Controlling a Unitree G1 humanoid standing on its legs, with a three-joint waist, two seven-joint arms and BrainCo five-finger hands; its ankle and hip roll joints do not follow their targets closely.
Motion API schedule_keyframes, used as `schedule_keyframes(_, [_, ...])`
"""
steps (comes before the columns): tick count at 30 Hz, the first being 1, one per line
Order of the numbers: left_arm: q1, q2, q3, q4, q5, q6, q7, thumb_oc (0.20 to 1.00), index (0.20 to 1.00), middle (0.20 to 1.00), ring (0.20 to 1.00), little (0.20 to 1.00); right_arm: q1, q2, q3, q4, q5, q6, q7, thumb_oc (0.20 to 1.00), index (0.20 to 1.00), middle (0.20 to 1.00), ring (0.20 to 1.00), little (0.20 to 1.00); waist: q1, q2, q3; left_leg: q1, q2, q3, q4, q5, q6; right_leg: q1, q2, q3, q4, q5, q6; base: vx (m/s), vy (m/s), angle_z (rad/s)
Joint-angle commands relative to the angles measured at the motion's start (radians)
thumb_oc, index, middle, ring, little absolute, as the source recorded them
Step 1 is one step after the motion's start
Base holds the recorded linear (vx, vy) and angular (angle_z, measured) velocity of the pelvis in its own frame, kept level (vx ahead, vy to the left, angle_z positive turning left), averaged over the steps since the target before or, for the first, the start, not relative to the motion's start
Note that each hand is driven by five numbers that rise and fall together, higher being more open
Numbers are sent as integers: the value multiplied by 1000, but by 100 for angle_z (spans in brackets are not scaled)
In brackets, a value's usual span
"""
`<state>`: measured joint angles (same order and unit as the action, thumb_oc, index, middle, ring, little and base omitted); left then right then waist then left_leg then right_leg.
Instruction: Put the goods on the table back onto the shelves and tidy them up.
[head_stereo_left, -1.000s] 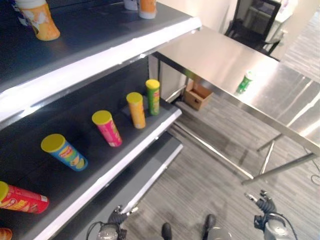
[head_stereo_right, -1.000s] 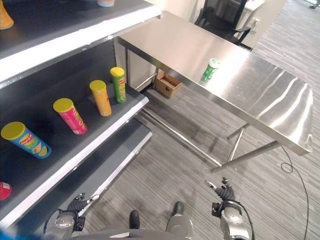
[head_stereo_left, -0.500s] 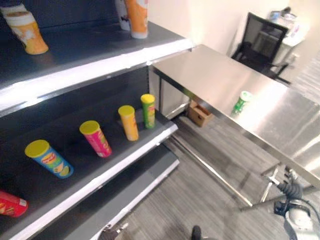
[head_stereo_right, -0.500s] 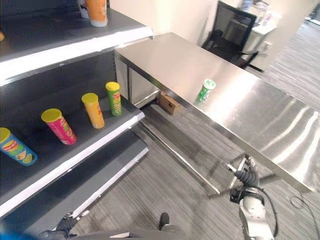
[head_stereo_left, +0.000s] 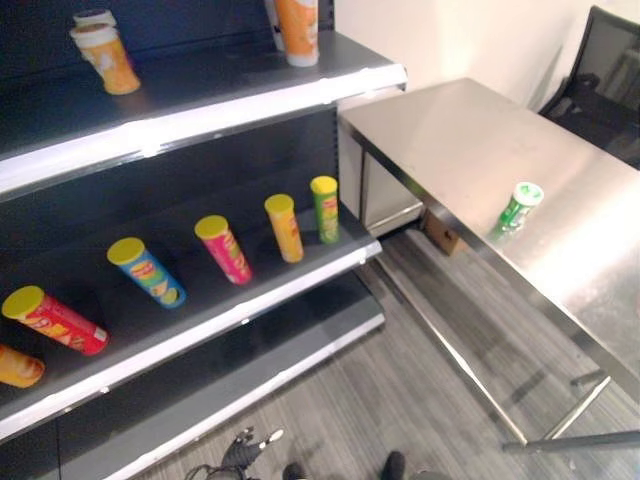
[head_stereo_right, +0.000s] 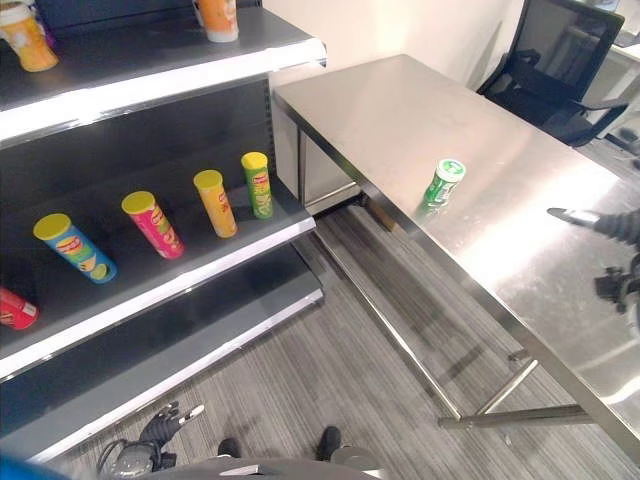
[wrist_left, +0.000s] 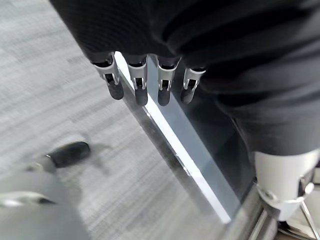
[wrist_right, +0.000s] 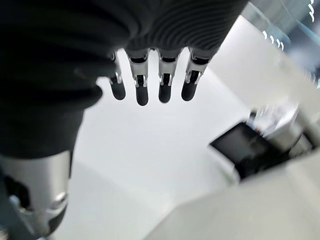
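Observation:
A green can (head_stereo_right: 444, 182) with a white lid stands alone on the steel table (head_stereo_right: 400, 110), near its front edge. My right hand (head_stereo_right: 612, 226) hovers over the table at the far right, well to the right of the can, its fingers (wrist_right: 150, 85) straight and holding nothing. My left hand (head_stereo_right: 165, 425) hangs low near the floor by the shelf base, fingers (wrist_left: 141, 87) relaxed and empty. On the middle shelf (head_stereo_left: 250, 310) stand a green can (head_stereo_left: 325, 208), an orange can (head_stereo_left: 285, 227), a pink can (head_stereo_left: 224, 248) and a blue can (head_stereo_left: 148, 272); a red can (head_stereo_left: 55, 320) stands upright too.
Orange cups (head_stereo_left: 105, 58) and an orange tub (head_stereo_left: 298, 30) stand on the upper shelf. A cardboard box (head_stereo_left: 440, 230) sits on the floor under the table, and a black chair (head_stereo_right: 560, 70) stands behind it. Table legs (head_stereo_right: 510, 400) cross the carpet at lower right.
The camera has swung, shifting the whole scene. My right hand has risen from near the floor to table height at the right edge. The left hand stays low.

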<state>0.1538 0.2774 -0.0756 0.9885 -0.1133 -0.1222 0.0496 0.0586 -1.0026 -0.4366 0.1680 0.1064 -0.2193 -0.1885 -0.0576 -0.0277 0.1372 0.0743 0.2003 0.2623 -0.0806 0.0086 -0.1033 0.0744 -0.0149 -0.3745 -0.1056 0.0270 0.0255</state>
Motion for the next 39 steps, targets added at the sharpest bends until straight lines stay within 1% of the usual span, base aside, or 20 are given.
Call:
schedule_keyframes(1, [-55, 61, -23, 12, -10, -24, -9, 1000, 1000, 1000, 1000, 1000, -95, -12, 100, 84, 20, 11, -10, 1000, 1000, 1000, 1000, 1000, 11, -40, -15, 49, 0, -6, -7, -32, -2, 29, -54, 91, 18, -117, 70, 8, -40, -24])
schedule_keyframes(5, [-38, 74, -17, 0, -28, -25, -14, 1000, 1000, 1000, 1000, 1000, -155, -22, 167, 127, 6, 25, 4, 1000, 1000, 1000, 1000, 1000, 29, -38, -10, 56, -4, -16, 16, -31, -3, 32, -54, 104, 18, -122, 60, 65, -106, -5])
schedule_keyframes(6, [-14, 75, -17, -27, -50, -26, -21, 1000, 1000, 1000, 1000, 1000, -210, -45, 219, 162, -2, 28, 5, 1000, 1000, 1000, 1000, 1000, 47, -44, 13, 6, 14, -54, 156, -15, -9, 43, -42, 115, 18, -134, 39, 35, -197, 1])
schedule_keyframes(7, [-7, 75, -22, -40, -60, -27, -23, 1000, 1000, 1000, 1000, 1000, -226, -54, 228, 178, 6, 28, 8, 1000, 1000, 1000, 1000, 1000, 56, -48, 27, -21, 22, -75, 218, 4, -14, 50, -36, 116, 18, -140, 30, 23, -278, -21])
schedule_keyframes(8, [-3, 76, -36, -58, -76, -28, -27, 1000, 1000, 1000, 1000, 1000, -279, -70, 268, 215, 26, 27, 9, 1000, 1000, 1000, 1000, 1000, 74, -59, 63, -93, 16, -143, 361, 31, -12, 61, -30, 115, 18, -145, 17, -8, -137, -15])
schedule_keyframes(9, [-3, 76, -35, -58, -76, -28, -27, 1000, 1000, 1000, 1000, 1000, -280, -70, 269, 216, 26, 27, 9, 1000, 1000, 1000, 1000, 1000, 73, -59, 62, -95, 16, -145, 363, 31, -12, 60, -30, 114, 18, -145, 17, -2, -81, -23])
schedule_keyframes(10, [-6, 73, -53, -65, -84, -30, -24, 1000, 1000, 1000, 1000, 1000, -315, -89, 297, 248, 30, 37, 10, 1000, 1000, 1000, 1000, 1000, 84, -69, 80, -143, -24, -190, 372, 10, -4, 60, -38, 107, 18, -146, 19, 10, 4, -5])
schedule_keyframes(11, [-6, 72, -52, -65, -85, -29, -24, 1000, 1000, 1000, 1000, 1000, -320, -89, 300, 250, 30, 37, 10, 1000, 1000, 1000, 1000, 1000, 78, -69, 78, -149, -26, -194, 375, 9, -2, 59, -40, 102, 18, -147, 20, 66, 83, 9])
schedule_keyframes(12, [-9, 64, -66, -49, -76, -28, -31, 1000, 1000, 1000, 1000, 1000, -336, -97, 312, 262, 39, 41, 12, 1000, 1000, 1000, 1000, 1000, 84, -76, 74, -168, -95, -222, 268, -62, 18, 47, -56, 100, 18, -136, 34, 108, 184, 29])
schedule_keyframes(13, [-7, 64, -87, -32, -54, -23, -32, 1000, 1000, 1000, 1000, 1000, -355, -111, 329, 305, 12, 48, -12, 1000, 1000, 1000, 1000, 1000, 94, -65, 70, -205, -135, -249, 149, -25, 24, 33, -51, 92, 18, -130, 44, 184, 251, 44])
schedule_keyframes(14, [1, 62, -81, -26, -58, -30, -35, 1000, 1000, 1000, 1000, 1000, -401, -113, 369, 319, 6, 52, 6, 1000, 1000, 1000, 1000, 1000, 104, -55, 56, -170, -141, -268, 59, -21, 27, 29, -45, 111, 18, -132, 51, 195, 207, 31])
schedule_keyframes(15, [0, 60, -81, -11, -56, -29, -31, 1000, 1000, 1000, 1000, 1000, -414, -99, 384, 332, 8, 52, 4, 1000, 1000, 1000, 1000, 1000, 101, -51, 51, -157, -145, -282, 34, -12, 33, 28, -43, 115, 18, -133, 55, 224, 163, -10])
schedule_keyframes(17, [-4, 62, -81, 6, -49, -32, -30, 1000, 1000, 1000, 1000, 1000, -444, -90, 407, 360, 16, 57, 2, 1000, 1000, 1000, 1000, 1000, 98, -44, 46, -145, -161, -283, 24, -2, 38, 26, -53, 119, 18, -126, 61, 217, 174, -54])
schedule_keyframes(19, [-3, 66, -82, 14, -43, -36, -31, 1000, 1000, 1000, 1000, 1000, -487, -74, 451, 381, 20, 59, 11, 1000, 1000, 1000, 1000, 1000, 102, -38, 43, -119, -170, -262, -3, -1, 47, 21, -64, 145, 18, -123, 69, 186, 182, -34])
schedule_keyframes(22, [-10, 82, -77, 2, -57, -44, -17, 1000, 1000, 1000, 1000, 1000, -569, -56, 541, 412, 3, 70, 18, 1000, 1000, 1000, 1000, 1000, 113, -29, 53, -122, -184, -237, -7, -14, 67, -12, -85, 173, 18, -106, 87, 157, 177, -48])
schedule_keyframes(23, [-11, 82, -78, -1, -60, -46, -15, 1000, 1000, 1000, 1000, 1000, -578, -52, 545, 416, 1, 70, 14, 1000, 1000, 1000, 1000, 1000, 114, -28, 53, -123, -185, -235, -7, -16, 69, -15, -86, 176, 18, -105, 88, 94, 95, -14])
schedule_keyframes(30, [-15, 81, -104, -10, -68, -52, -9, 1000, 1000, 1000, 1000, 1000, -666, -48, 602, 483, 1, 75, 4, 1000, 1000, 1000, 1000, 1000, 123, -25, 65, -126, -190, -241, -7, -21, 74, -25, -94, 166, 18, -100, 96, 80, 12, 17])
schedule_keyframes(33, [-20, 83, -110, -3, -70, -55, 2, 1000, 1000, 1000, 1000, 1000, -746, -62, 652, 549, -43, 99, -22, 1000, 1000, 1000, 1000, 1000, 128, -24, 73, -136, -189, -253, -7, -17, 72, -35, -93, 163, 18, -99, 97, 57, -42, -3])
schedule_keyframes(36, [-19, 75, -105, 13, -70, -50, 6, 1000, 1000, 1000, 1000, 1000, -737, -68, 645, 556, -79, 116, -29, 1000, 1000, 1000, 1000, 1000, 125, -25, 73, -132, -187, -262, -7, -21, 71, -29, -90, 157, 18, -105, 95, 56, -43, -1])
schedule_keyframes(39, [-23, 72, -108, 32, -62, -49, 7, 1000, 1000, 1000, 1000, 1000, -719, -64, 634, 554, -68, 115, -21, 1000, 1000, 1000, 1000, 1000, 123, -28, 74, -126, -186, -265, -7, -23, 70, -23, -89, 151, 18, -108, 95, 30, -26, 2])
